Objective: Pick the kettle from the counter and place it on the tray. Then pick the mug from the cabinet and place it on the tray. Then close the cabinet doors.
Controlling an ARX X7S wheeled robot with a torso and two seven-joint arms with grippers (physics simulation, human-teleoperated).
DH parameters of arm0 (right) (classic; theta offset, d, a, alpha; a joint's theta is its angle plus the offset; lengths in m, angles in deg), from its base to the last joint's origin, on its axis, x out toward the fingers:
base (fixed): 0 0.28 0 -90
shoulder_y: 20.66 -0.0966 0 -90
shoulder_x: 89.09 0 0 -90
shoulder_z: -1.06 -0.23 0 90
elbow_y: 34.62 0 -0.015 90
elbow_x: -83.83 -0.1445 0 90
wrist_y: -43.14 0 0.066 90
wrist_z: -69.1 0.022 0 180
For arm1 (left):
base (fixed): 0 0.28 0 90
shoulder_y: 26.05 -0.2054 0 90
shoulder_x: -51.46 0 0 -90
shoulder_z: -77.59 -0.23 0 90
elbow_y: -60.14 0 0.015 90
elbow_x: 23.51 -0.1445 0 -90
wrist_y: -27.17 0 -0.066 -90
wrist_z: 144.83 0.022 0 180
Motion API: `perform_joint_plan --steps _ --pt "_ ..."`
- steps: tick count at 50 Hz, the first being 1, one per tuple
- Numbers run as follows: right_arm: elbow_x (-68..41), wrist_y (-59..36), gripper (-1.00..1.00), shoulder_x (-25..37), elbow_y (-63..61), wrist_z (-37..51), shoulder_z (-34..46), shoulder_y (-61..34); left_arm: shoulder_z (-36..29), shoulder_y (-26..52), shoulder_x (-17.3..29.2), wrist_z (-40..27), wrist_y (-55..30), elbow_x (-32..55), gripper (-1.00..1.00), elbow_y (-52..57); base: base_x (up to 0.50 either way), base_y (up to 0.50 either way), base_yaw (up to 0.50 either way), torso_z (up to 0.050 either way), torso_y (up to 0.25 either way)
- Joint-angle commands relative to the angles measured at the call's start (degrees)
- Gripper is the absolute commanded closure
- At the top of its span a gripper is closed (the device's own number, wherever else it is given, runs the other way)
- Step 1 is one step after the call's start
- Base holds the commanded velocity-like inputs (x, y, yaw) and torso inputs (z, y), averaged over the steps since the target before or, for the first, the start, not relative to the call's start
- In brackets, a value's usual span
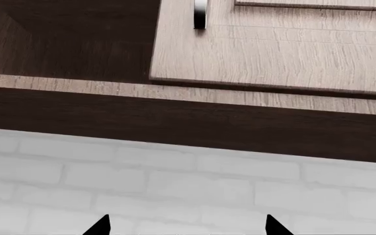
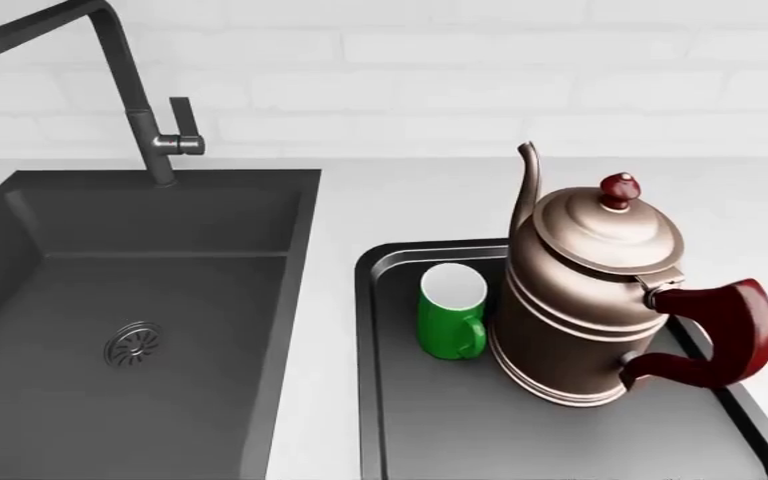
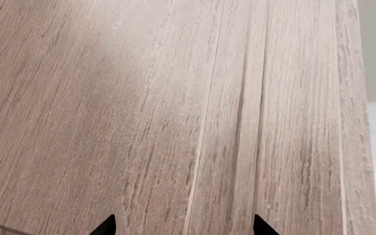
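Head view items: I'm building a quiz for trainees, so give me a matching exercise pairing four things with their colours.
Things:
1. kettle body
2. mug
3. tray
4. kettle lid knob

Colours:
A. dark grey
B. dark red
C. bright green
D. copper-bronze

Pairs: 1-D, 2-C, 3-A, 4-B

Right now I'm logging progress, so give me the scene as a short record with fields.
kettle: upright on the tray, spout toward the wall
mug: upright on the tray, beside the kettle, on the sink side
sink: nothing in it
left gripper: open, facing cabinet door, door ajar
right gripper: open, close to a wood panel
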State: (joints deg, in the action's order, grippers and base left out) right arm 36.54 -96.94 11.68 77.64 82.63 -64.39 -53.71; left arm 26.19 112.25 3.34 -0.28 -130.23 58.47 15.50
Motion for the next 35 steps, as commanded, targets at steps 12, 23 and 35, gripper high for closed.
perform_joint_plan --steps 12,23,35 --pt "-28.4 -8.4 -1.00 3.3 -21.9 20.3 -6.4 -8.0 -1.1 -0.5 -0.4 -0.3 0.8 -0.4 -1.00 0.2 0.00 0.00 0.00 0.001 0.000" --pt "-51.8 -20.3 -1.00 11.2 -37.6 49.4 -10.8 -8.0 -2.0 0.6 0.2 -2.7 0.9 2.2 -1.00 0.6 0.00 0.00 0.00 0.000 0.000" --pt "-77.9 -11.9 -1.00 30.3 -58.6 76.3 1.4 -2.5 -2.7 0.8 0.4 -4.1 1.3 3.8 -1.00 1.1 0.00 0.00 0.00 0.000 0.000"
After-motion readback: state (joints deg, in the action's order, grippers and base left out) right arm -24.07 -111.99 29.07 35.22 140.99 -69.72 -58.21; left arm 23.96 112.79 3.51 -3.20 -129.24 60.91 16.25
